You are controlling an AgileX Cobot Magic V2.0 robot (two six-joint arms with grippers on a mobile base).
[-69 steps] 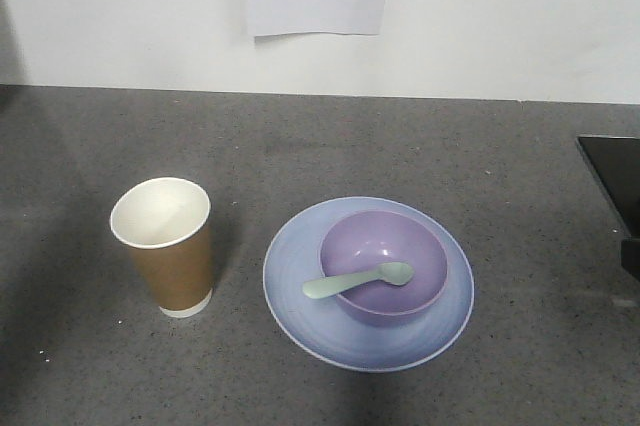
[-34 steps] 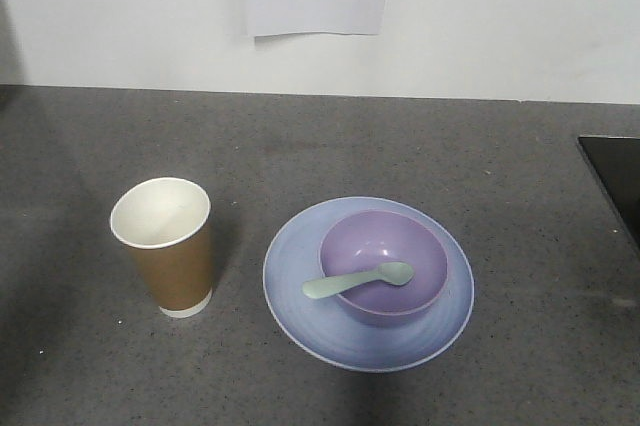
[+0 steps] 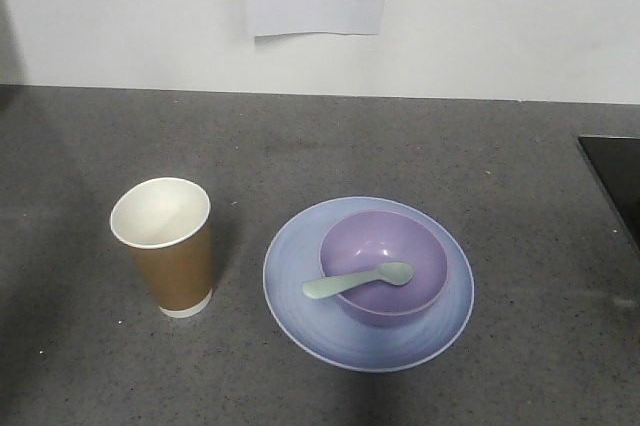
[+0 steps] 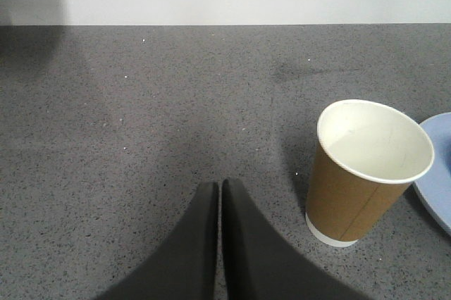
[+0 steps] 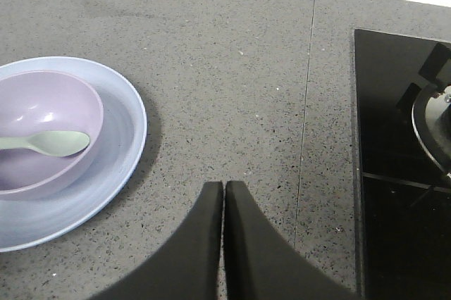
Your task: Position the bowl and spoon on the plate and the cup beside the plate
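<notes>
Bowl and spoon sitting on plate

Bowl is resting on the plate, with the spoon lying across it. Cup is standing upright just beside the plate on the worktop. Left tool and right tool are both hanging with fingers pressed together, holding nothing.

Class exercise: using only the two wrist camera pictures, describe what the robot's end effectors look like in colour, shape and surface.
The left end effector and right end effector look alike: each has two plain dark charcoal fingers, matte and smooth, broad at the bottom edge and curving inward to narrow tips. No cables, labels or markings show.
</notes>
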